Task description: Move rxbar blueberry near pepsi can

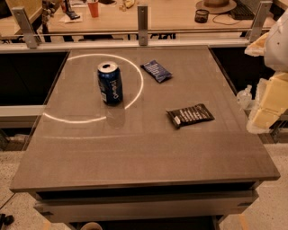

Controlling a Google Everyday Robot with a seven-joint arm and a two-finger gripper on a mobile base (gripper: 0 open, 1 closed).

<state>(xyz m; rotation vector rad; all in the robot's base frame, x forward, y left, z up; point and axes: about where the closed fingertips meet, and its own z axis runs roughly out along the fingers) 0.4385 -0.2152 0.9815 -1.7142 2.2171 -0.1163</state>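
Observation:
The pepsi can [110,84] stands upright on the grey table [135,148], left of the middle and inside a bright ring of light. The rxbar blueberry [156,71] lies flat on the table behind and to the right of the can, about a can's width away from it. My gripper [245,97] hangs off the table's right edge, at the end of the pale arm [269,101]. It is well to the right of the bar and holds nothing that I can see.
A longer black wrapper with white print [190,115] lies right of the middle, between the gripper and the can. A rail with metal posts [142,24] runs behind the table. Beyond it stands a desk with a red cup [93,8].

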